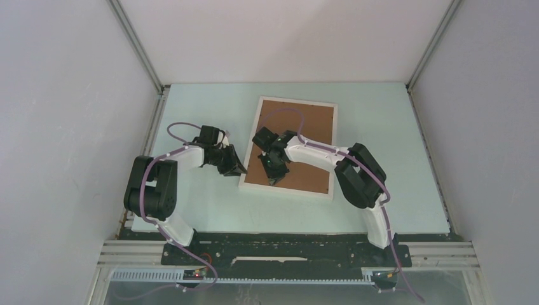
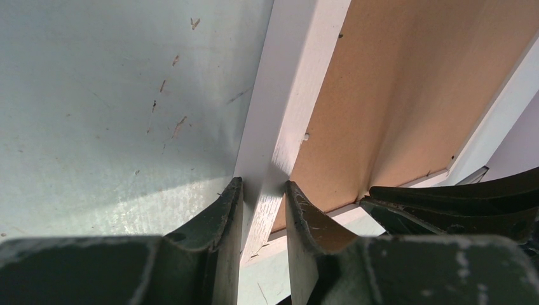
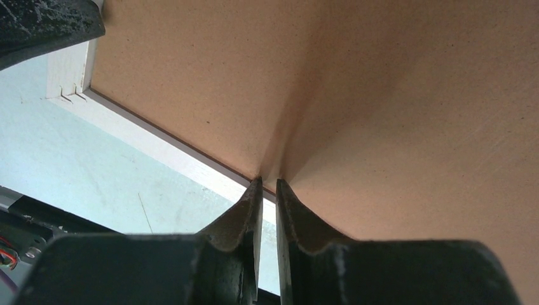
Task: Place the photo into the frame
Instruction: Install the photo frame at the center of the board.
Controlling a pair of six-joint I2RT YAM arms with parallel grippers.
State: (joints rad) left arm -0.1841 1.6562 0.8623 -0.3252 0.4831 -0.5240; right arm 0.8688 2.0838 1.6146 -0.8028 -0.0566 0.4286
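Lying flat on the pale blue-green table (image 1: pixel 381 159), the frame (image 1: pixel 305 192) sits at mid-table, slightly skewed, its long sides running away from you. It is a thin white rectangle with a narrow rim. A plain brown board (image 1: pixel 305 127) fills the opening, matte and unmarked. Whether the photo lies under that board, no view shows.

Left gripper (image 1: pixel 236 169): you have it at the frame's left rail, close to the near-left corner. In the wrist view its two fingers (image 2: pixel 222 216) straddle the white rail (image 2: pixel 279 127), one against the outer edge and one against the inner edge, so it is clamped on the frame at a modest opening.

Right gripper (image 1: pixel 274 178): it is over the board, near the near rail and just beside the left gripper. Its fingers (image 3: pixel 245 216) stand almost together with a thin slit between them, tips at the board's near edge where brown meets white. You cannot tell whether they pinch the board or only touch it. A soft shaded crease runs up the board from the tips.

Edges and room: two small staples show at the near-left corner joint (image 3: pixel 70 95). Bare table lies to the right of the frame and beyond its far rail. On the left, the arm takes up the strip between frame and wall. Both grippers crowd the same corner; the right one's dark finger (image 2: pixel 457 203) shows in the left wrist view.
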